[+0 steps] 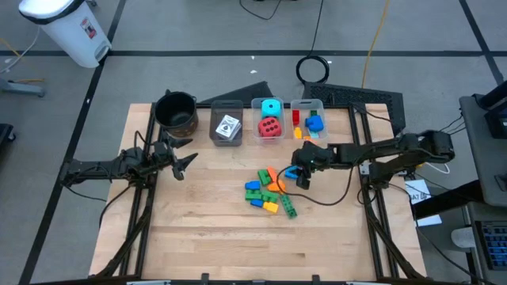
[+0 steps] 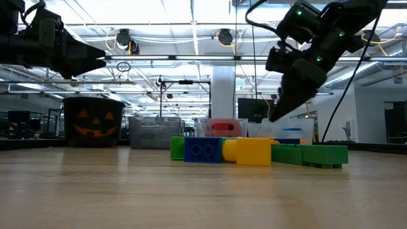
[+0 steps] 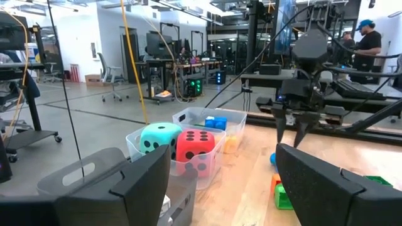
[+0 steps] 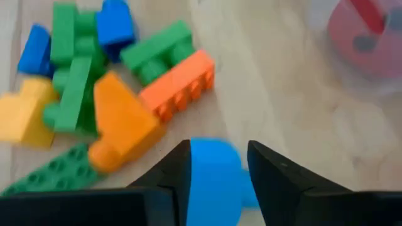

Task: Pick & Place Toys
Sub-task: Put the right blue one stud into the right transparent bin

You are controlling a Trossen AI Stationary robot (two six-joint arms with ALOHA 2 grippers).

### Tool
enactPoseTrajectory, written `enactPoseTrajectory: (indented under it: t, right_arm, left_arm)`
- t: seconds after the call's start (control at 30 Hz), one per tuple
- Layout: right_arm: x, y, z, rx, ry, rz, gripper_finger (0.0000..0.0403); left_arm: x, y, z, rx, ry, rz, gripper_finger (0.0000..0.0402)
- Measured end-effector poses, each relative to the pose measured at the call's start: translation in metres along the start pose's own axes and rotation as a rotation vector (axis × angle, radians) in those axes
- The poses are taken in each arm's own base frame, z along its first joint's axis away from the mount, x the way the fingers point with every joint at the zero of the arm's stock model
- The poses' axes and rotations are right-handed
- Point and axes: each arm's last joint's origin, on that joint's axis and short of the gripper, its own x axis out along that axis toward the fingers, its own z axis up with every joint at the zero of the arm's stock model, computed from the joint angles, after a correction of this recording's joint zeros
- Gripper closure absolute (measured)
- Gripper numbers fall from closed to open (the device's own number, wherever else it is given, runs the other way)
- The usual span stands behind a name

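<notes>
A pile of small green, blue, orange and yellow bricks (image 1: 269,190) lies on the wooden table's middle, also in the right wrist view (image 4: 107,94). One blue brick (image 4: 213,179) lies alone at the pile's right (image 1: 291,172). My right gripper (image 4: 218,147) hangs open just above it, pointing down, one finger on either side, and in the left wrist view (image 3: 293,139) the tips stand clear above the brick (image 3: 274,158). My left gripper (image 1: 188,162) is open and empty over the table's left part, raised. A red cube (image 1: 270,127) and a cyan cube (image 1: 271,107) sit in a clear bin.
Along the far edge stand a black pot (image 1: 176,111), a grey bin (image 1: 228,115) holding white cards (image 1: 229,128), the clear cube bin (image 1: 257,119) and a clear bin (image 1: 299,107) with small bricks (image 1: 314,124). A cable (image 1: 333,198) trails from my right arm over the table. A person (image 3: 367,44) stands far behind.
</notes>
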Motion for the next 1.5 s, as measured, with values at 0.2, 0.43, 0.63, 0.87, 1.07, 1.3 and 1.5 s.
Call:
enactPoseTrajectory:
  t: [0.2, 0.43, 0.63, 0.87, 1.07, 1.3, 1.5]
  right_arm:
    - [-0.002, 0.016, -0.010, -0.032, 0.039, 0.040, 0.0220]
    - [0.005, 0.015, -0.027, -0.096, 0.010, -0.089, 0.0099]
    - [0.009, 0.007, -0.040, -0.064, 0.054, -0.091, 0.0037]
    - [0.019, 0.004, -0.045, -0.052, 0.002, -0.038, 0.0031]
    - [0.032, -0.003, -0.050, -0.074, 0.021, -0.043, 0.0034]
    - [0.041, -0.011, -0.051, -0.036, 0.033, 0.005, 0.0050]
    - [0.042, -0.011, -0.051, -0.046, 0.036, 0.009, 0.0107]
  left_arm:
    - [0.000, 0.000, 0.000, 0.000, 0.000, 0.000, 0.0110]
    - [0.000, 0.000, 0.000, 0.000, 0.000, -0.001, 0.0110]
    - [0.000, 0.000, 0.000, 0.000, 0.001, -0.001, 0.0110]
    - [0.000, 0.000, 0.000, 0.000, 0.000, 0.000, 0.0110]
    - [0.000, 0.000, 0.000, 0.000, 0.000, 0.000, 0.0110]
    - [0.000, 0.000, 0.000, 0.000, 0.001, 0.000, 0.0110]
    - [0.000, 0.000, 0.000, 0.000, 0.000, -0.001, 0.0110]
